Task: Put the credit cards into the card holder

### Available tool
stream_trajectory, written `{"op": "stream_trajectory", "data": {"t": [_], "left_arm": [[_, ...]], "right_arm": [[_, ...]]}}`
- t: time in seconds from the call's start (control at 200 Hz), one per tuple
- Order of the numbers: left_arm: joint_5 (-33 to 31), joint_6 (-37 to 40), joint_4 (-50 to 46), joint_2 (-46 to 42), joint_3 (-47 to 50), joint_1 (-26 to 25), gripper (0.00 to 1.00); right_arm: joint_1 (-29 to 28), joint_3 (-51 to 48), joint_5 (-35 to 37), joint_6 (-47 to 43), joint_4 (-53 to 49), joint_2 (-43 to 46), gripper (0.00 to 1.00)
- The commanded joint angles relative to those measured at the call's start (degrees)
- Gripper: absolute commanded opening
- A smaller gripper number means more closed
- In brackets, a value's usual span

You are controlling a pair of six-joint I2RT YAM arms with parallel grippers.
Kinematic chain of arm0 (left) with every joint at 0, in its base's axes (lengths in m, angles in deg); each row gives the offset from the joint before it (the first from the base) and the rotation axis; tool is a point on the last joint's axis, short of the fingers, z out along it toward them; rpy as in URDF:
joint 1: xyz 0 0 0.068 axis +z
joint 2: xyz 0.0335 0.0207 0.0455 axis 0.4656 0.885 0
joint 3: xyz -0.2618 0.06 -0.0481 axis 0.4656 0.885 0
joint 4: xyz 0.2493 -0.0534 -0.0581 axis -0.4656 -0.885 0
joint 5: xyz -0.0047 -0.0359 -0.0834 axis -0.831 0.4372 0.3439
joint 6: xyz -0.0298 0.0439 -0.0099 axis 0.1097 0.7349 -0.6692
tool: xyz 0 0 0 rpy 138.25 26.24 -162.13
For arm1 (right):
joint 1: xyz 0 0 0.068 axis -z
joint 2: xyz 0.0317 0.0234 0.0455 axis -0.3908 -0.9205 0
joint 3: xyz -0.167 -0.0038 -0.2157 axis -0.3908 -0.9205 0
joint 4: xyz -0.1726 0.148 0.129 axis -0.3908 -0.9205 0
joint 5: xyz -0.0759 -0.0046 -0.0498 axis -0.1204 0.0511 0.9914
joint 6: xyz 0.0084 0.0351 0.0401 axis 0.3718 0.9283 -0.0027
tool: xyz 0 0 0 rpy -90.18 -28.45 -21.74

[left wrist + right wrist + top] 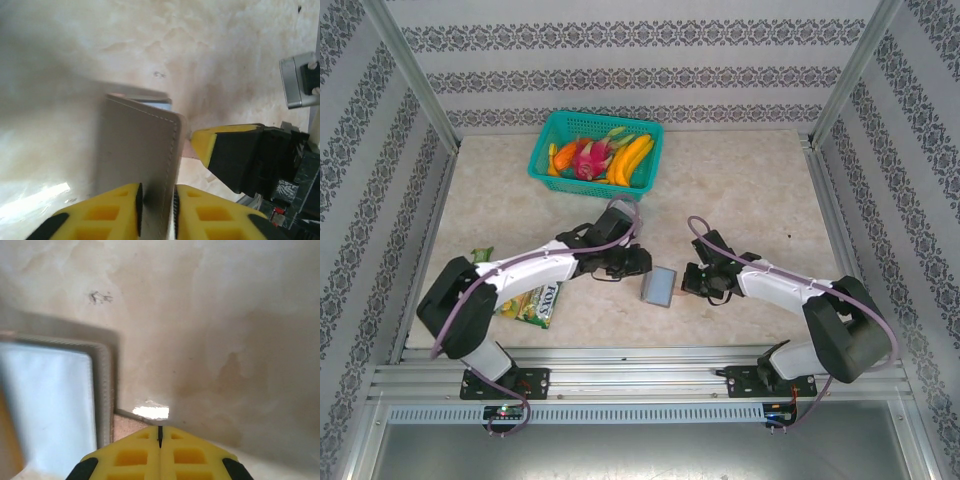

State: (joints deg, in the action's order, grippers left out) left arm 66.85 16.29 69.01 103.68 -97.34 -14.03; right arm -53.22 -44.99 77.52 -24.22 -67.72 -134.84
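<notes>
Standing beyond the card holder (658,286), the basket (542,148) holds fruit (588,158).

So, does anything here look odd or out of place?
The grey card holder stands tilted on edge between the left fingers instead of lying flat, and a green snack packet lies partly hidden by the left arm.

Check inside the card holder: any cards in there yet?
From the left wrist, the card holder stands on edge between the left fingers. A pale blue-white edge peeks past its top rim. Its grey outer face covers the slots, so no count.
</notes>
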Motion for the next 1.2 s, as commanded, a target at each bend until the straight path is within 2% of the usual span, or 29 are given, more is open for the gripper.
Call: {"op": "stream_trajectory", "data": {"t": [0.0, 0.08, 0.35, 0.425, 0.46, 0.689, 0.854, 1.034, 1.194], "left_arm": [[2.89, 2.23, -2.62, 3.76, -4.60, -2.65, 0.32], [3.86, 2.54, -2.73, 6.61, -6.52, -3.77, 0.37], [3.52, -0.69, 0.30, 9.53, -5.14, -4.10, 0.34], [6.00, -0.80, 0.65, 11.39, -5.67, -3.70, 0.34], [6.85, -0.88, 0.31, 12.55, -6.36, -3.63, 0.31], [2.67, -4.92, 1.14, 14.82, -3.09, -3.13, 0.18], [1.31, -6.59, 3.34, 13.48, -0.39, -3.15, 0.16], [0.55, -6.09, 4.70, 10.71, 0.98, -3.13, 0.19], [-4.67, -4.72, 2.62, 5.61, 3.17, -3.13, 0.26]], "right_arm": [[0.60, -1.48, -3.47, 1.25, 3.63, 1.14, 0.00], [0.71, -1.77, -3.59, 1.89, 3.91, 1.40, 0.01], [1.11, -3.35, -3.09, 3.76, 5.25, 4.65, 0.05], [1.22, -3.21, -3.29, 3.83, 4.98, 5.21, 0.07], [1.30, -3.10, -3.57, 3.85, 5.12, 5.41, 0.07], [1.39, -2.74, -5.34, 5.23, 7.38, 5.19, 0.08], [1.15, -0.81, -9.40, 5.35, 9.74, 2.00, 0.10], [0.03, 2.55, -12.19, 5.25, 10.33, -4.60, 0.11], [-0.90, 4.58, -9.66, 4.76, 7.04, -8.18, 0.13]]}}
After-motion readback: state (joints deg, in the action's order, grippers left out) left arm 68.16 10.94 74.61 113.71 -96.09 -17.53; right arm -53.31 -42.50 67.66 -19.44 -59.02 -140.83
